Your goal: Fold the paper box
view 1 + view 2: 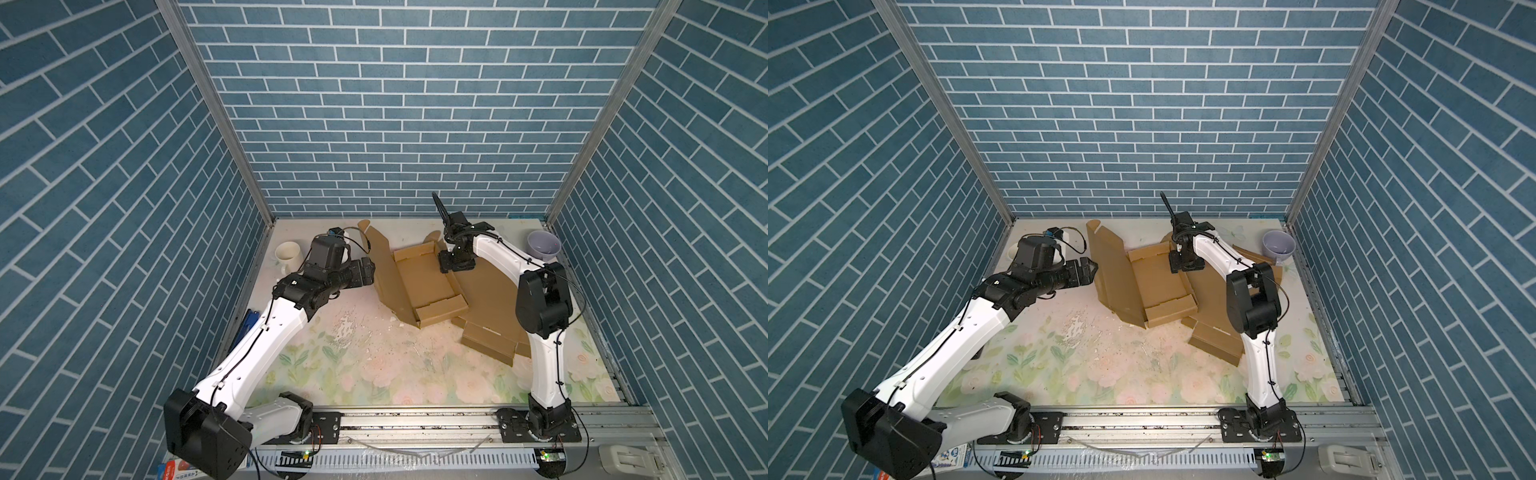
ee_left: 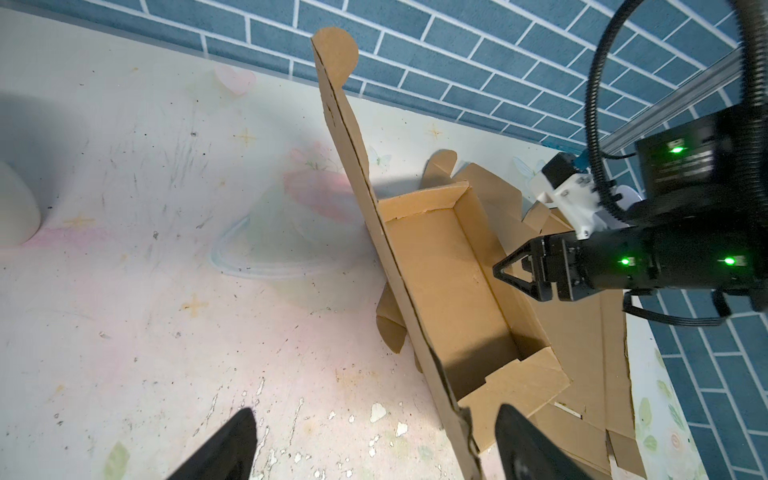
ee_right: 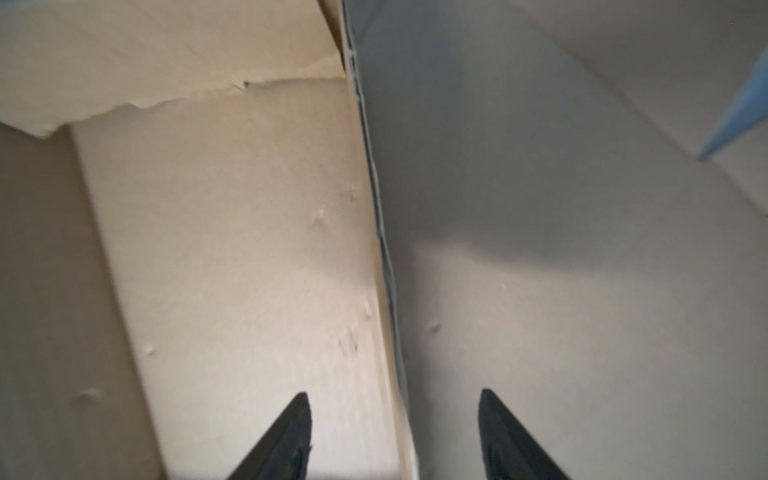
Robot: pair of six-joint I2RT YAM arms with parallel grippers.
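The paper box [image 1: 424, 286] [image 1: 1158, 291] is brown cardboard, partly folded into a shallow tray at the back middle of the table. Its tall left flap [image 1: 380, 257] [image 2: 353, 166] stands nearly upright. My left gripper [image 1: 368, 271] [image 2: 378, 446] is open, and it hangs in the air to the left of that flap with nothing between its fingers [image 2: 523, 444]. My right gripper [image 1: 451, 266] [image 3: 397, 432] points down at the tray's right wall [image 3: 386, 270]. It is open, one finger on each side of the wall's edge. It also shows in the left wrist view as the right gripper [image 2: 515, 270].
A cream mug [image 1: 288, 255] stands at the back left, behind my left arm. A lilac cup [image 1: 543, 245] [image 1: 1278, 245] sits at the back right corner. More flat flaps of the cardboard [image 1: 490, 343] lie at the front right, under my right arm. Blue brick walls enclose three sides.
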